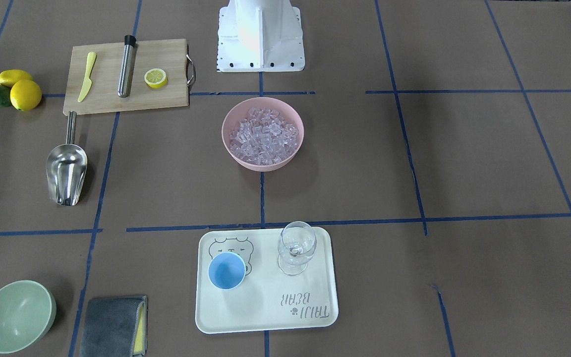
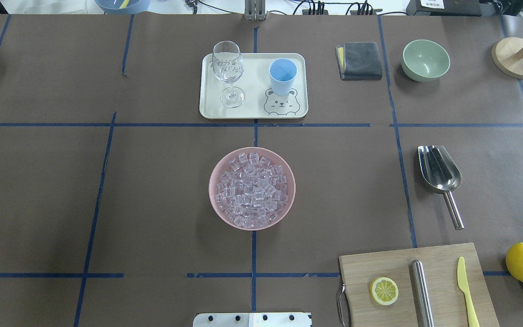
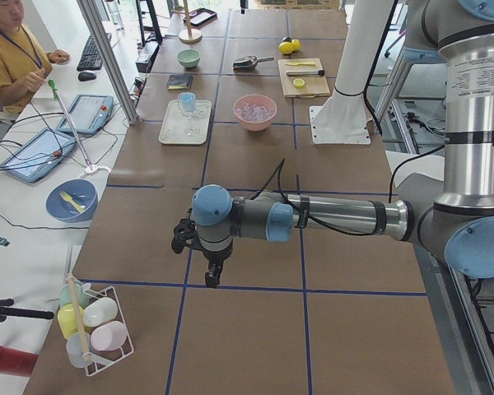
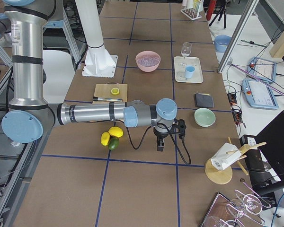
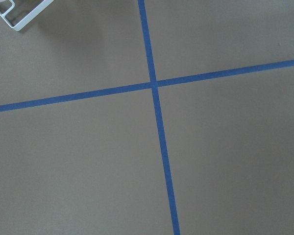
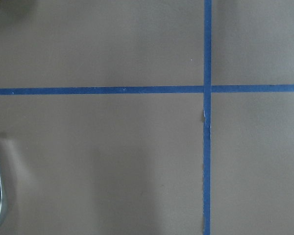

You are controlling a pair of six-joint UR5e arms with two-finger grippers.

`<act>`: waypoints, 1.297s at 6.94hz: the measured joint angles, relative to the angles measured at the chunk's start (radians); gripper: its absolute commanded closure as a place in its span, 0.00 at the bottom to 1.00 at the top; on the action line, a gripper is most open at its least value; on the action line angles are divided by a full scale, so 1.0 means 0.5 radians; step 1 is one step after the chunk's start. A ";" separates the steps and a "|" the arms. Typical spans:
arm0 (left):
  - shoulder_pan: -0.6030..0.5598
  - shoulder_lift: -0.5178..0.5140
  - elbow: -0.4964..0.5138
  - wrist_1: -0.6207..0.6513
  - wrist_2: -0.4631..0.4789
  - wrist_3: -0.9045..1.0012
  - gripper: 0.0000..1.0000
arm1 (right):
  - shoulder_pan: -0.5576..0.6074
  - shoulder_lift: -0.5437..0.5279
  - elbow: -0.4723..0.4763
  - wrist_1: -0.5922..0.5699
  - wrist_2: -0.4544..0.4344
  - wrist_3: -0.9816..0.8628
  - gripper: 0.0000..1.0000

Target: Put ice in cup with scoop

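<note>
High over a brown counter (image 2: 152, 181) gridded with blue tape.
Cannot tell whether left gripper (image 3: 212, 280) or right gripper (image 4: 160, 145) is apart or together; both pointing down over bare paper. Farther out: scoop (image 2: 438, 170) lying flat near the board (image 2: 379, 268), ice (image 2: 252, 190) heaped in the pink bowl (image 2: 210, 188) mid-counter, cup (image 2: 282, 75) upright on the tray (image 2: 254, 111) beside a glass (image 2: 228, 68). Beyond, a person (image 3: 12, 58) at a side desk (image 3: 25, 197).

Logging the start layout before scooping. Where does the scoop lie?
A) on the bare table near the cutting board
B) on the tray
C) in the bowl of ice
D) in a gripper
A: the scoop lies flat on the table, just off the cutting board.
</note>
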 measured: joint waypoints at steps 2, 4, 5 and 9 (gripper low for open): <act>0.000 0.000 -0.005 -0.022 0.001 0.007 0.00 | 0.000 0.003 0.008 0.000 0.001 -0.001 0.00; 0.001 0.001 -0.022 -0.041 -0.052 0.012 0.00 | 0.002 0.003 0.026 0.010 0.004 -0.002 0.00; 0.002 0.003 -0.029 -0.042 -0.070 0.012 0.00 | 0.003 -0.004 0.033 0.045 0.004 -0.001 0.00; 0.042 0.007 -0.042 -0.041 -0.083 0.013 0.00 | -0.001 -0.028 0.032 0.172 0.005 0.001 0.00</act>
